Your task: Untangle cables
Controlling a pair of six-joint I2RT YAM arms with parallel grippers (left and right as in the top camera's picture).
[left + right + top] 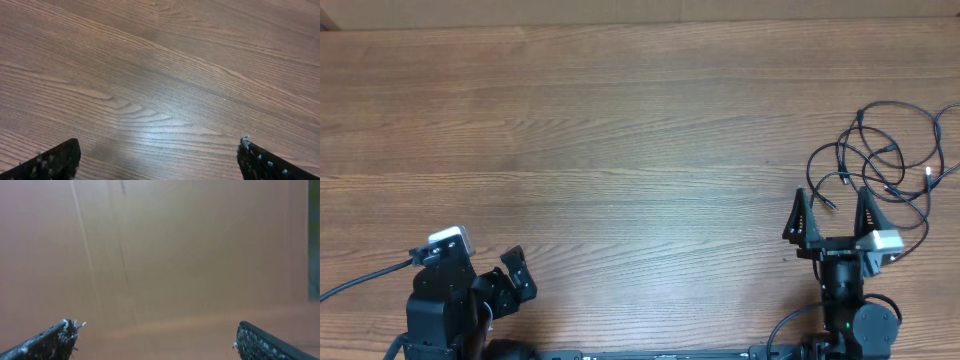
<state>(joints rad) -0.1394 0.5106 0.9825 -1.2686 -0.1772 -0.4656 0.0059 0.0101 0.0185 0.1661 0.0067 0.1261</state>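
Observation:
The cables (892,150) are thin black cords with small plug ends, lying in tangled loose loops at the table's right edge in the overhead view. My right gripper (833,212) is open at the bundle's lower left side, its right finger over the loops and a cord end between the fingers. The right wrist view shows its open jaws (157,332) with only a blurred brown surface beyond; no cable shows there. My left gripper (505,285) is open and empty at the near left, far from the cables. The left wrist view shows its jaws (159,145) over bare wood.
The wooden table (620,130) fills the overhead view. Thicker black robot wiring (360,282) runs off the left edge by the left arm. The cable loops reach the table's right edge.

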